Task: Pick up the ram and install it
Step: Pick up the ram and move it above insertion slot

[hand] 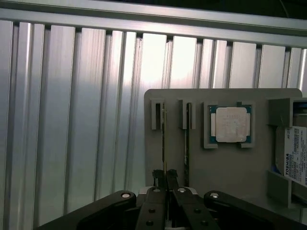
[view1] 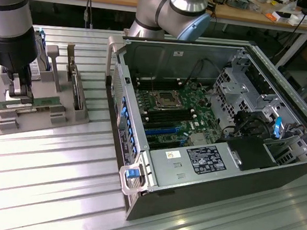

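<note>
Ribbed metal table (view1: 40,180). Open computer case (view1: 202,168) on exterior view's right, motherboard (view1: 170,108) exposed. Grey holder tray (view1: 78,116) well apart on exterior view's left.

Gripper (view1: 17,93) directly over tray's front slot. In wrist view gripper (hand: 165,176) clenched on ram (hand: 163,139), one finger each side of thin upper edge.

Ram (view1: 41,104) on edge in gripper, lifted clear of slot, long axis along tray front. Second stick (hand: 187,139) just beside, untouched.
</note>
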Robot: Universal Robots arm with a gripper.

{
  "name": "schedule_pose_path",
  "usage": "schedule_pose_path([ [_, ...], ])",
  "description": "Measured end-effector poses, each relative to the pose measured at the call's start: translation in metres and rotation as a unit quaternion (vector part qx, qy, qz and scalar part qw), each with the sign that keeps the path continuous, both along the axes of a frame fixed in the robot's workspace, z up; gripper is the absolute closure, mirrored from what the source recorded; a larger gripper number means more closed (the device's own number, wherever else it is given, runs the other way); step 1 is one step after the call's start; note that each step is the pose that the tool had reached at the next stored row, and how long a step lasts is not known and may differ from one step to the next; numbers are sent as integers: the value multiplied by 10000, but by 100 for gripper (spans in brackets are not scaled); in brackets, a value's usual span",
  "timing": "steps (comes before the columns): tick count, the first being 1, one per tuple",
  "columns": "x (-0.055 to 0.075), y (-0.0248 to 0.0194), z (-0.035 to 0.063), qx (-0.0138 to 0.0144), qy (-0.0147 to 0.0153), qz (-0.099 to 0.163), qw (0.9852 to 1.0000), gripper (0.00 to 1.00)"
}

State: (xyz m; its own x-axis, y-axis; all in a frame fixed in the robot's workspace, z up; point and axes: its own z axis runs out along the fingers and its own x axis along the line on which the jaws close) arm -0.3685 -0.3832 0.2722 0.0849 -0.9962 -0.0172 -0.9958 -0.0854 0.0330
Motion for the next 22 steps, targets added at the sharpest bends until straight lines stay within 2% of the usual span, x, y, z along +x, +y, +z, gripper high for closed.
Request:
schedule_pose_path([
  [10, 0, 0, 200, 70, 0, 0, 10000, 88],
  [22, 0, 0, 428, 122, 0, 0, 9999, 88],
])
